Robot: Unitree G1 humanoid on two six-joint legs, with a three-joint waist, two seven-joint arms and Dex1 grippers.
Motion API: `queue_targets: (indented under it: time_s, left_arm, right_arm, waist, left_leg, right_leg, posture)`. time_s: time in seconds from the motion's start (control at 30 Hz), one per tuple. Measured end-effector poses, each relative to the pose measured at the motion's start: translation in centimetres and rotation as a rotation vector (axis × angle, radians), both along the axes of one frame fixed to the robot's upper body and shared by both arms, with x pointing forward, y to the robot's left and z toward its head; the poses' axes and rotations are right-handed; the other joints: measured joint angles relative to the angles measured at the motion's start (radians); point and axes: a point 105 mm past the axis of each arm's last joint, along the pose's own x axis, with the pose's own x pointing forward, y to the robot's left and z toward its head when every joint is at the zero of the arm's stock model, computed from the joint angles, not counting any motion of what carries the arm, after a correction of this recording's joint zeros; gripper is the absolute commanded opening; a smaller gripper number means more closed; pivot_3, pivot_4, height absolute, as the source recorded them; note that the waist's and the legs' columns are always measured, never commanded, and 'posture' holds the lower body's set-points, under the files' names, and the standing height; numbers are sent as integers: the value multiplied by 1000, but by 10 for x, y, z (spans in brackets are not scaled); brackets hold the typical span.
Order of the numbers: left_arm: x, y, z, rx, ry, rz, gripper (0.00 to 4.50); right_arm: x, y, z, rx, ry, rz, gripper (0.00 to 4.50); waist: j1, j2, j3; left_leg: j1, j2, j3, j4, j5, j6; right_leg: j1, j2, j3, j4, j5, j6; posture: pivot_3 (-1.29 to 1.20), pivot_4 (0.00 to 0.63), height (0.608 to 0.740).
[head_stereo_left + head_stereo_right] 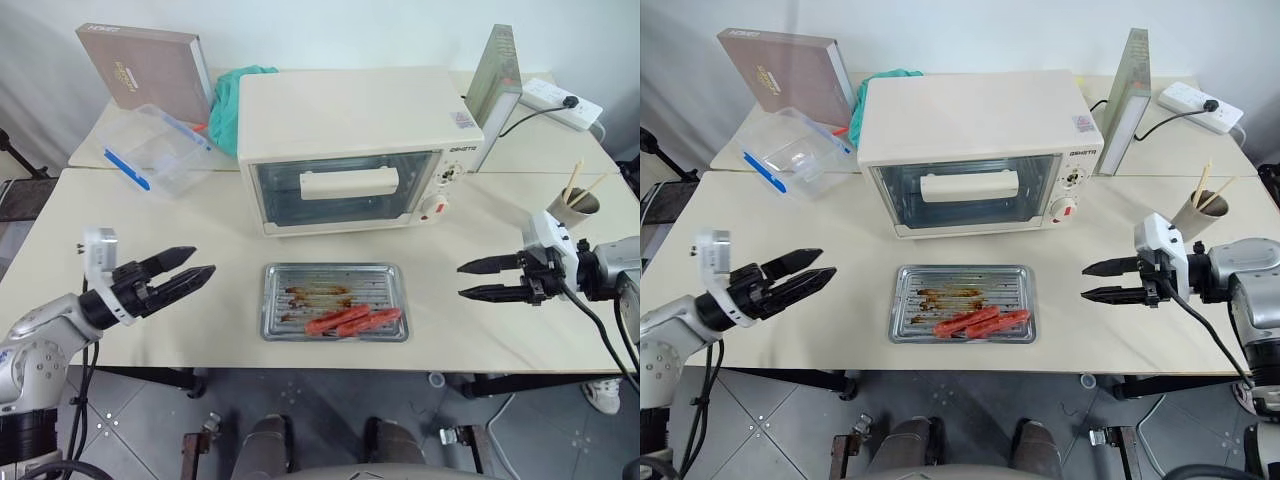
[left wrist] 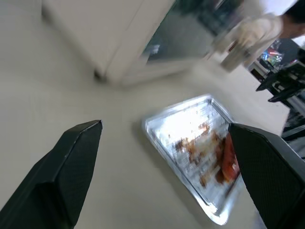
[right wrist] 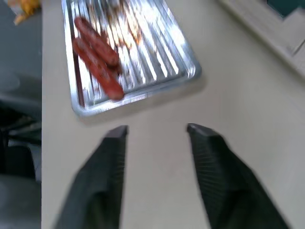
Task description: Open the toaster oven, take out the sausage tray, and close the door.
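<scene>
ribbed silvery metal sausage tray (image 1: pixel 336 301) sits on the bench near its front edge, long axis along that edge, cream-white boxy toaster oven (image 1: pixel 356 150) behind with door (image 1: pixel 346 189) shut. left gripper (image 1: pixel 192 272) and right gripper (image 1: pixel 478 279) flank it, fingers released, empty, about equally near.

Far beyond my left jaws a clear plastic box (image 1: pixel 152 150) with a blue clip lies below a leaning brown box (image 1: pixel 145 68). Past my right jaws, a cup of chopsticks (image 1: pixel 573 200); farther, a power strip (image 1: pixel 560 101).
</scene>
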Motion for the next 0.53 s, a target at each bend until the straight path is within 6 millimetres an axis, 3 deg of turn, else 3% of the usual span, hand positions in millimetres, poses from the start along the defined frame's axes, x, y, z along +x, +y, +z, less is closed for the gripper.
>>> queue_targets:
  time_s: [0.13,0.3,0.53]
  left_arm:
    - [-23,1,-7,70,-97,-76,4500]
    - [-43,15,-27,223,-76,-161,4500]
    - [-36,23,-24,238,-95,-128,4500]
  right_arm:
    - [1,1,7,62,-43,12,4451]
    - [3,-3,3,60,-50,-3,4484]
    - [8,-11,-11,38,-72,-160,4484]
  waist:
    - [-3,0,0]
    - [-2,0,0]
    - [-2,0,0]
  left_leg:
    - [1,1,2,0,-1,0]
    - [1,2,4,0,-2,1]
    - [1,2,5,1,-3,1]
  right_leg:
    - [-1,0,0,0,0,0]
    - [-2,0,0,0,0,0]
    - [-2,0,-1,2,0,0]
  posture:
    - [0,150,740]
    - [0,150,740]
    - [0,150,740]
